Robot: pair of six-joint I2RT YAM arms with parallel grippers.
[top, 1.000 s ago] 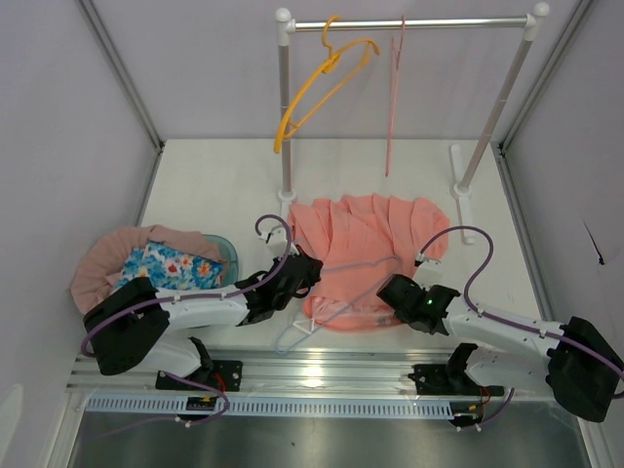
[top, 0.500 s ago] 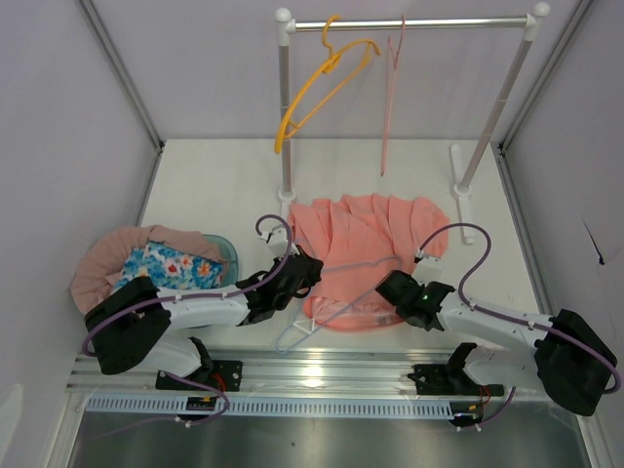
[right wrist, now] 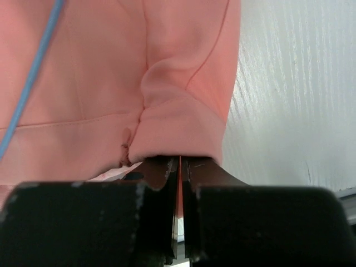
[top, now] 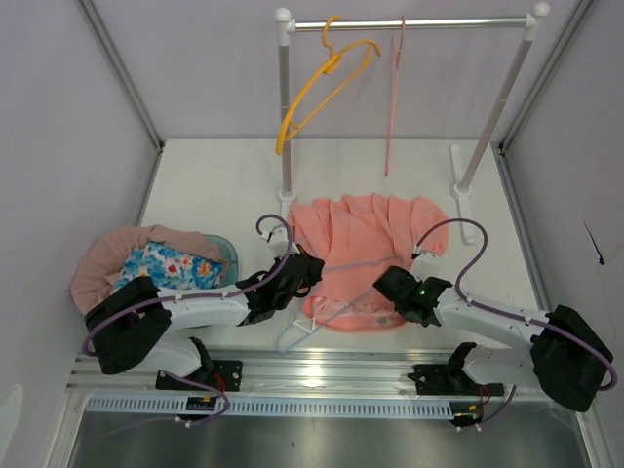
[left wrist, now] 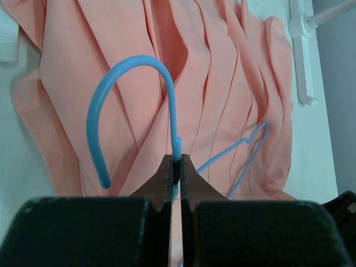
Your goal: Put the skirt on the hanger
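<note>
- I'm seeing the skirt lying on the table, before the rack.
- The hanger is lying on the skirt, its neck pinched in my left gripper.
- My right gripper is clamping the skirt's near right edge.
- 2 spare hangers are hanging on the rack.
- The basket is sitting left of the skirt, clothes inside.
</note>
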